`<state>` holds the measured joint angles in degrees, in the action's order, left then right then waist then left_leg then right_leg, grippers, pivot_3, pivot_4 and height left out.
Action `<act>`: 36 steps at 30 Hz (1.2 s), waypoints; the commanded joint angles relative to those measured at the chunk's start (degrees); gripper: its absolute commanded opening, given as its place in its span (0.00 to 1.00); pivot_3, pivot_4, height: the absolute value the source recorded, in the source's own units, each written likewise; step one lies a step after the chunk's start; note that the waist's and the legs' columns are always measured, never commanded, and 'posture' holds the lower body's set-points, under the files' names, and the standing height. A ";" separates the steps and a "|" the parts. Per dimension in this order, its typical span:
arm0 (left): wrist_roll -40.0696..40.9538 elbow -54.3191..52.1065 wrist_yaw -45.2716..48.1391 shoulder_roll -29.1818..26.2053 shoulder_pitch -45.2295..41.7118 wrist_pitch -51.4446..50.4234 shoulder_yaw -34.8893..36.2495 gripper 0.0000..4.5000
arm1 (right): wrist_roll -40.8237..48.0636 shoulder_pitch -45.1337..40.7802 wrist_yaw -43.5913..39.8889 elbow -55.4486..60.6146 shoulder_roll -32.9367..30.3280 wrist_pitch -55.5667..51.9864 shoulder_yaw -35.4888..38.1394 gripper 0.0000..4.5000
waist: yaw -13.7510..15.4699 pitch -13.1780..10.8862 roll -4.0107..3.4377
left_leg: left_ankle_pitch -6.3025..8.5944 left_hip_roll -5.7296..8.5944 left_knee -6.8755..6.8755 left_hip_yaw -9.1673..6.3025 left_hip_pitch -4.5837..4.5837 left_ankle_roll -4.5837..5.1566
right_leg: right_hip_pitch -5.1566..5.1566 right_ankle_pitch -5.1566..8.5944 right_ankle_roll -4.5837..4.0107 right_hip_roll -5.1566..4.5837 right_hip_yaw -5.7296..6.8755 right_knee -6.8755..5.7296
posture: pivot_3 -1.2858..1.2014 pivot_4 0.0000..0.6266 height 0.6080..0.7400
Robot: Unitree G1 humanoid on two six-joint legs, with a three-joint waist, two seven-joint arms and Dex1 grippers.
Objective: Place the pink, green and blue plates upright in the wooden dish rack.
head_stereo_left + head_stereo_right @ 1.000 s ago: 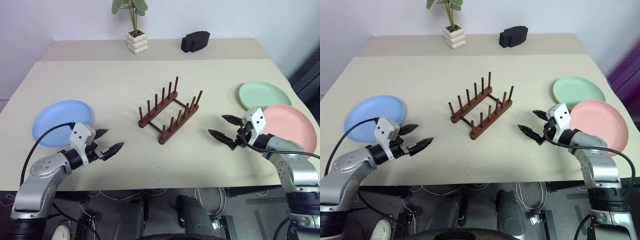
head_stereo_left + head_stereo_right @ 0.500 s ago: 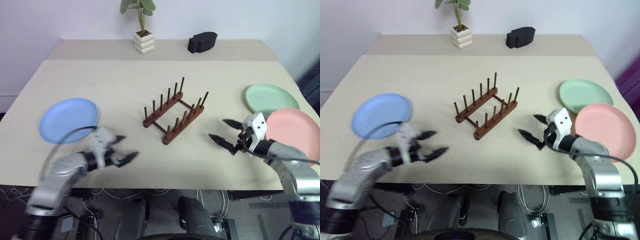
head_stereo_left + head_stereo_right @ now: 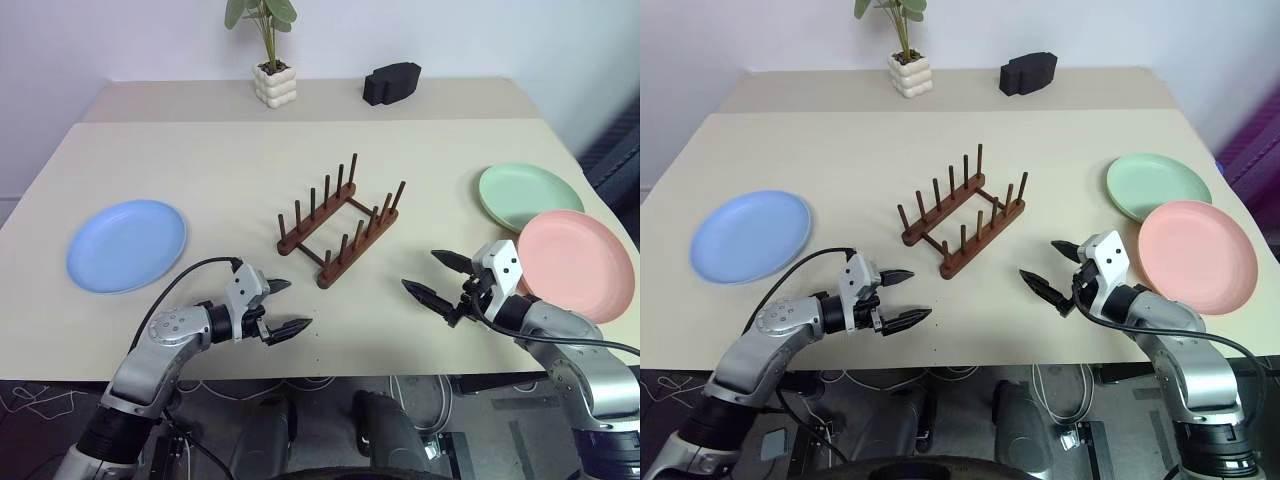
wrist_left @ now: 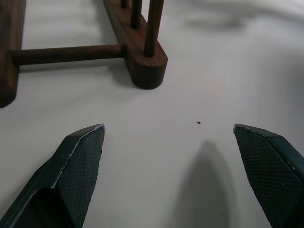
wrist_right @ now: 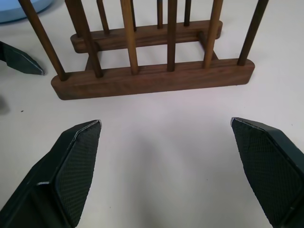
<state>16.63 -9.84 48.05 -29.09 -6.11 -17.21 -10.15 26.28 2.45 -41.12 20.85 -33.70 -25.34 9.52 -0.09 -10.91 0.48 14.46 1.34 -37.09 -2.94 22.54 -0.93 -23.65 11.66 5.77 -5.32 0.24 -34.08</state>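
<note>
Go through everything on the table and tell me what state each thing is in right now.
wooden dish rack: upright, empty
blue plate: flat on table
green plate: flat on table
pink plate: flat, overlapping the green plate's edge
left gripper: open, empty
right gripper: open, empty

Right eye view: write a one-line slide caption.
Both open pincers, left and right, flank the empty wooden rack; plates lie flat.

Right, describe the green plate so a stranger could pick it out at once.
Start at the beige table and find the wooden dish rack in its middle. Toward the table's right edge two plates lie flat, overlapping. The green plate is the farther one, partly under the pink plate; the blue plate lies alone on the left.
</note>
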 commanded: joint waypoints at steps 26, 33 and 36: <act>-8.52 4.64 -10.96 14.87 -8.56 -6.23 -7.45 0.18 | 1.27 0.25 2.71 4.42 1.53 0.19 -1.12 1.00 | 2.26 0.06 -0.05 | 0.00 0.07 -0.05 -0.01 0.02 0.01 | 0.10 0.12 0.21 -0.04 0.05 0.05 | 0.52 0.24 1.00; -8.41 6.42 -6.78 12.10 -10.18 -2.03 -7.41 0.17 | 1.65 3.40 2.54 6.47 -0.10 -1.06 0.58 1.00 | 2.31 0.06 -0.04 | 0.00 0.07 -0.03 0.00 0.02 0.00 | 0.09 0.12 0.21 -0.04 0.06 0.05 | 0.52 0.24 1.00; -6.43 9.87 1.35 9.19 -13.48 1.69 -7.31 0.17 | 1.96 7.21 1.83 8.40 -1.66 -2.05 1.77 1.00 | 2.43 0.06 -0.04 | 0.00 0.07 -0.05 0.01 0.08 0.00 | 0.04 0.12 0.20 -0.04 0.06 0.05 | 0.52 0.24 1.00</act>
<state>8.56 -0.98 44.88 -19.36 -18.45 -17.39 -17.10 27.36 8.89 -38.80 26.24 -34.58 -27.27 9.55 2.34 -10.85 0.44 14.47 1.42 -37.15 -2.92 22.66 -0.93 -23.63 11.79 5.97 -5.36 0.30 -34.02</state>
